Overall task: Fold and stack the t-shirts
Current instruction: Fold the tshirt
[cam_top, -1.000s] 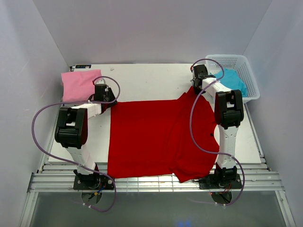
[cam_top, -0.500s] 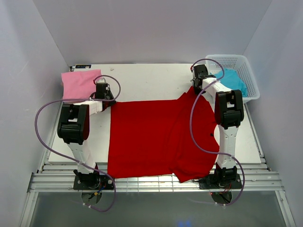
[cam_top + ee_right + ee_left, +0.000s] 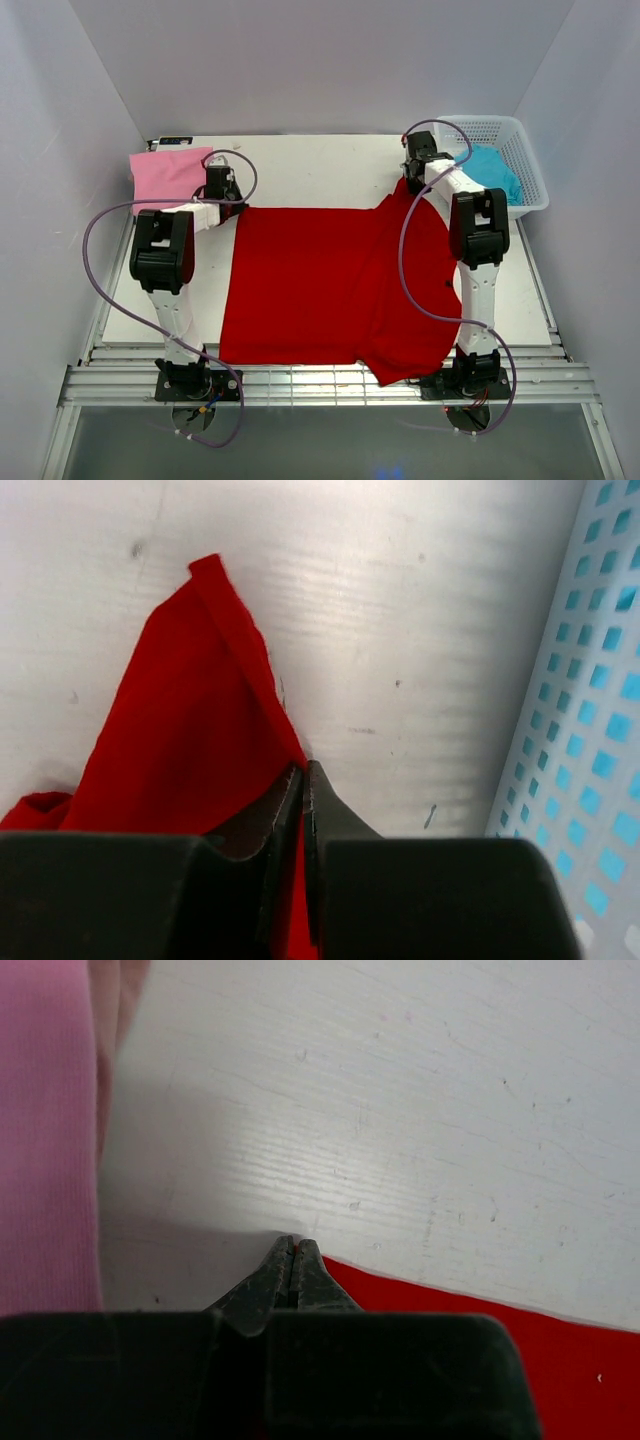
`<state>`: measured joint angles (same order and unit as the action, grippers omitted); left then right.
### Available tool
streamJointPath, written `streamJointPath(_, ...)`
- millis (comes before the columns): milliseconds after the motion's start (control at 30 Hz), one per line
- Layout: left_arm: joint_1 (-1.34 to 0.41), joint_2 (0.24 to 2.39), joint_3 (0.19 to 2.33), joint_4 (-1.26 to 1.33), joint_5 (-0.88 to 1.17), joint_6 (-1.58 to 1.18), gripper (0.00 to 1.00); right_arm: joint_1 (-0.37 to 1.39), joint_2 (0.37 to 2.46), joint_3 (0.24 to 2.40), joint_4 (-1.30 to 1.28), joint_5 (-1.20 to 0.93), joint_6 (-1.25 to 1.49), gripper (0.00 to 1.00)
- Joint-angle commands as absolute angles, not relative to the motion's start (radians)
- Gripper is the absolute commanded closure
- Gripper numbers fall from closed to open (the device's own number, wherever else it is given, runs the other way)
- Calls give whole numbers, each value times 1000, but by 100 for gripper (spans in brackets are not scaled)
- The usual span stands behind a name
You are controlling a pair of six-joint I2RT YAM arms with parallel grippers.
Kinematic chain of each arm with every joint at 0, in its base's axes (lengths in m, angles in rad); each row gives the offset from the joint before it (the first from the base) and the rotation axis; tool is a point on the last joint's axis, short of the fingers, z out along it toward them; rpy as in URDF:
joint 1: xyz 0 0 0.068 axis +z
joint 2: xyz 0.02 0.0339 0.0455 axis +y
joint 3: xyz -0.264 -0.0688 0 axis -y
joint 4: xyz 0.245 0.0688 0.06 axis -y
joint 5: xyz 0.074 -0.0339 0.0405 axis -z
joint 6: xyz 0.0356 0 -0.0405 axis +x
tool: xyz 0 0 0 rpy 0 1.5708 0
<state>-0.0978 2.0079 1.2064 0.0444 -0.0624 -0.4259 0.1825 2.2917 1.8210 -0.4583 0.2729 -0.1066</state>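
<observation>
The bright red t-shirt (image 3: 320, 280) lies spread across the middle of the table, its near edge reaching the table's front edge. My left gripper (image 3: 222, 192) sits at the shirt's far left corner. In the left wrist view this gripper (image 3: 291, 1245) is shut, with a sliver of the red cloth (image 3: 500, 1320) pinched at its tips. My right gripper (image 3: 413, 183) holds the far right corner, which rises in a peak. In the right wrist view it (image 3: 303, 770) is shut on the red cloth (image 3: 170, 730). A folded pink t-shirt (image 3: 165, 178) lies at the far left. The turquoise t-shirt (image 3: 490, 170) lies in the basket.
The white lattice basket (image 3: 500, 125) stands at the far right corner, close beside my right gripper; its wall (image 3: 590, 680) fills the right wrist view's right side. The pink t-shirt (image 3: 45, 1140) lies just left of my left gripper. Grey walls enclose the table.
My left gripper has shut on the red shirt's far left corner. The left arm shifted slightly away and the shirt's left edge has been drawn the same way. The right arm barely moved.
</observation>
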Motion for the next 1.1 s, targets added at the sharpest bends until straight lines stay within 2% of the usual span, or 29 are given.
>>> streamJointPath(0,-98,2032,1274,18,-72,-428,100,170,2333,1946,-457,249,-54,92)
streamJointPath(267,-98,2094,1479,15,-86,-407,100,126,2421,2274,-454,218,-8,92)
streamJointPath(433,-98,2122,1598,-20,-91,-387,100,98,2358,2263,-420,169,-8,92)
streamJointPath(600,-98,1999,1435,138,-61,-390,100,94,2240,2064,-370,120,-14,92)
streamJointPath(633,-98,1946,1399,149,-45,-399,100,94,2186,1971,-356,108,-12,92)
streamJointPath(833,-98,1771,1201,160,-69,-384,100,98,1972,1648,-288,54,-8,92)
streamJointPath(1067,-98,1600,1011,161,-98,-393,100,124,1766,1407,-290,78,-8,92)
